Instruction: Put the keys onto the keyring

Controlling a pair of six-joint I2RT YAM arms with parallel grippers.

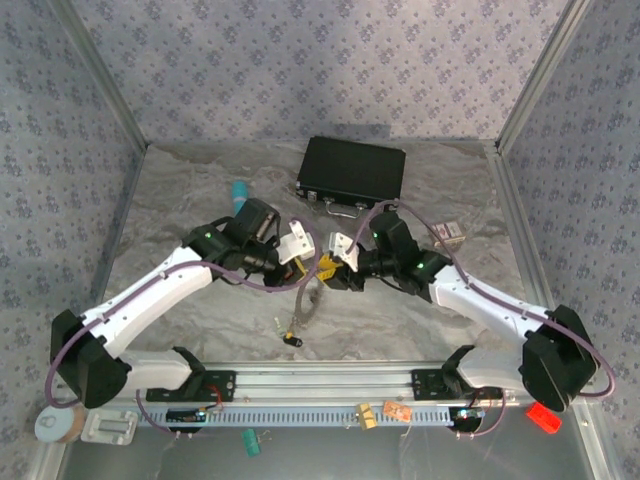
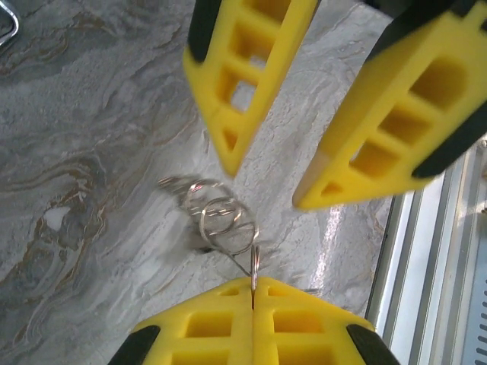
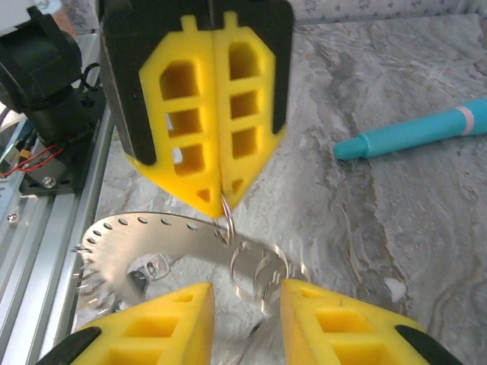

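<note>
The left gripper [image 3: 222, 196] clamps a loop of the keyring [image 3: 152, 228], which dangles from it. The right gripper [image 3: 247, 295], spread apart, is just short of that ring; the keys [image 1: 287, 332] lie on the table [image 1: 420, 300] below, toward its near edge.

It was a robot-lab test cell: patterned fabric walls [image 1: 330, 60] on aluminium posts [image 1: 100, 75] closed the top and sides of the frame, and an extruded aluminium rail [image 1: 330, 385] ran along the bottom below a marbled grey tabletop [image 1: 180, 190].

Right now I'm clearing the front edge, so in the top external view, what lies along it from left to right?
Round grey roll → white block → teal clip → tan tag → orange tag → red piece
</note>
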